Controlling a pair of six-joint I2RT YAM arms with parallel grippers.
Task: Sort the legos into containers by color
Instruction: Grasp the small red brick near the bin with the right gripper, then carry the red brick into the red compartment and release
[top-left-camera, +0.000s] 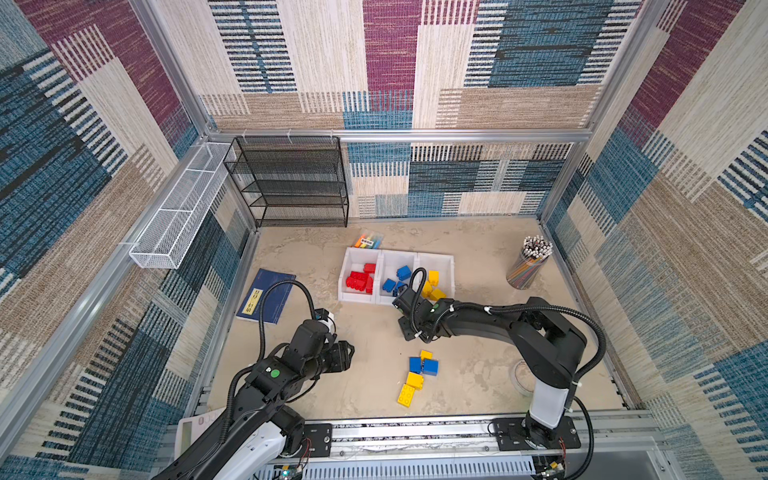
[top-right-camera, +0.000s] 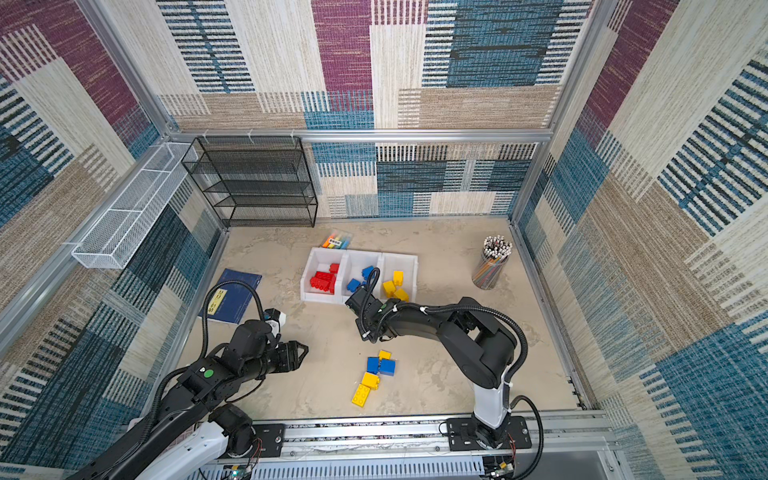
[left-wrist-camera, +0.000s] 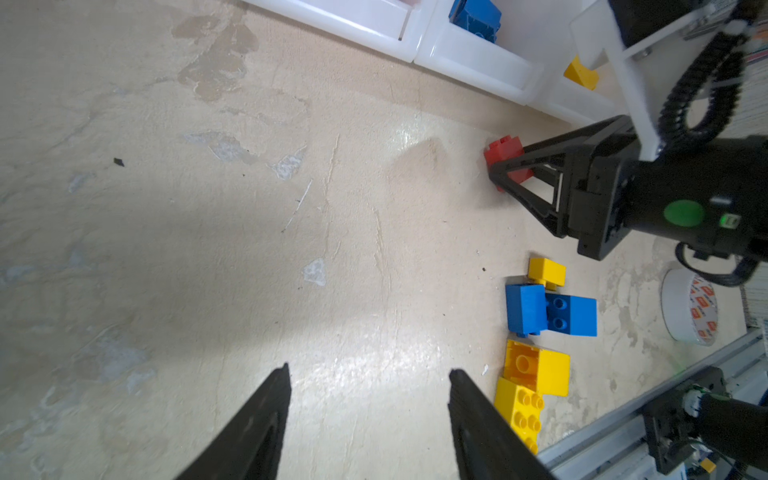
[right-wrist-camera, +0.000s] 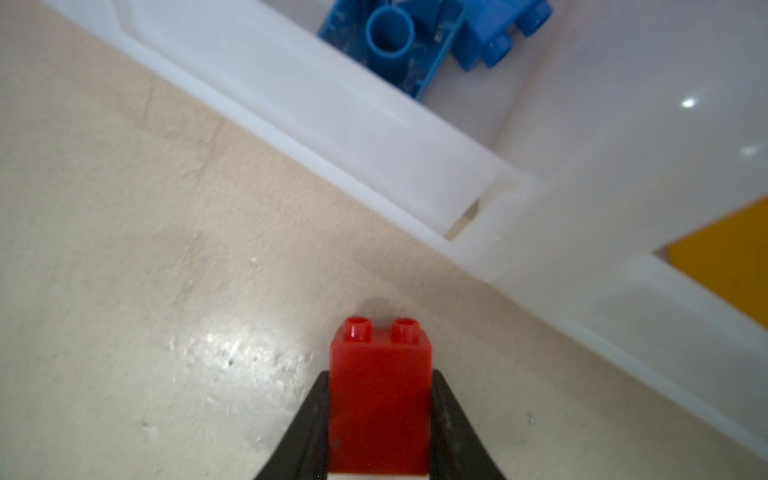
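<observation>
Lego (right-wrist-camera: 380, 399), red, sits pinched between the right jaws, studs outward.

A: Any legible text this frame?
B: None. Left of the containers (top-left-camera: 398, 254), the blue book (top-left-camera: 272, 291) carries a yellow label strip (top-left-camera: 252, 300); dark characters, too small to read.
A: And the marker pack (top-left-camera: 368, 240)?
B: Just behind the containers. It has a barcode sticker (top-left-camera: 367, 241), no digits resolvable.
A: Anything else?
B: The tape roll (left-wrist-camera: 690, 307), well apart from the containers, has a repeated red-orange logo print. Blurred, unreadable.
</observation>
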